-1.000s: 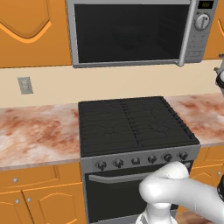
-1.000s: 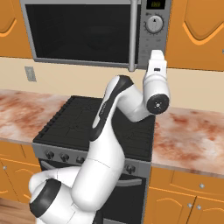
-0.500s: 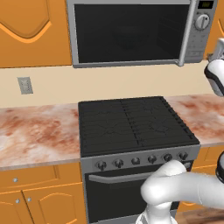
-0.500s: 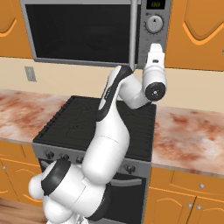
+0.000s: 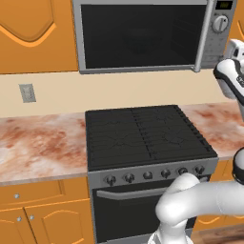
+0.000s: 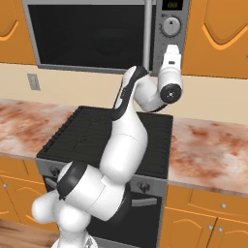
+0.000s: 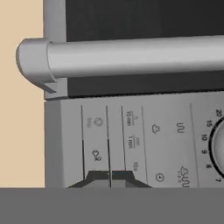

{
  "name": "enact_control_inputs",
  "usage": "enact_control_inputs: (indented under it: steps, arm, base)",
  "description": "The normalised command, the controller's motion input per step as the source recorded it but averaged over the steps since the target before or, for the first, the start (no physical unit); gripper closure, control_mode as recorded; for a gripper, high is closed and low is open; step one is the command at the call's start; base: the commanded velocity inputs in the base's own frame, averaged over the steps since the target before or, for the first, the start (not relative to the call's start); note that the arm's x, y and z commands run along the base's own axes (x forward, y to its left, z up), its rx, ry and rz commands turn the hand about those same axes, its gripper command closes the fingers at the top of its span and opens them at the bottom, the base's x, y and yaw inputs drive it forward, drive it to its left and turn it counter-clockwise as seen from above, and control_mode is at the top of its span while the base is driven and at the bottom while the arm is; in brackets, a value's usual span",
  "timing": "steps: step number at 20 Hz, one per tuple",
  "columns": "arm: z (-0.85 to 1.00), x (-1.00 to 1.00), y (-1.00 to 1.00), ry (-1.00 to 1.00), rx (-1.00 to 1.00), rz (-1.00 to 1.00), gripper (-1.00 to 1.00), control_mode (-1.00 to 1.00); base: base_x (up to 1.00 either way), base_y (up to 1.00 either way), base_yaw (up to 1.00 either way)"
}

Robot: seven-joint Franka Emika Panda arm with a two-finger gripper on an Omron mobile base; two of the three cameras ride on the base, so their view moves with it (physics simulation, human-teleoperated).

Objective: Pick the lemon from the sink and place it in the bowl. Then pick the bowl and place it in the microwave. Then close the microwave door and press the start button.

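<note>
Microwave [image 5: 143, 35]: brushed steel box, dark glass door [image 5: 138, 33], cylindrical bar handle [image 7: 131, 54].

Home kitchen, rendered. Orange wood cabinets [image 5: 33, 33] with arched panel fronts run along the wall above; matching lower cabinets [image 5: 43, 214] with small round knobs sit under the counter. Counter [image 5: 38, 145] is reddish marbled stone, on both sides of a black stove [image 5: 143, 138] with four grated burners, a row of knobs along its front and an oven door with a bar handle below. A steel microwave [image 5: 147, 33] hangs over the stove, door shut, dark window, long vertical handle, side panel with display and round dial. Cream backsplash wall carries a power outlet [image 5: 27, 93]. Wood floor [image 6: 19, 232] shows at the foot of the cabinets.
</note>
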Motion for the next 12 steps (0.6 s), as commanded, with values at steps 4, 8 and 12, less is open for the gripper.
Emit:
enact_control_inputs:
  steps: [4,8,12]
  arm:
    - [0.0,0.21,-0.21,0.0,0.05,0.0,1.0,-1.0]
    - [0.0,0.09,-0.26,0.0,0.07,0.0,1.0,-1.0]
    - [0.0,0.39,-0.05,0.0,0.03,0.0,1.0,-1.0]
  base:
    - [0.0,0.0,0.0]
    - [0.0,0.0,0.0]
    - [0.0,0.0,0.0]
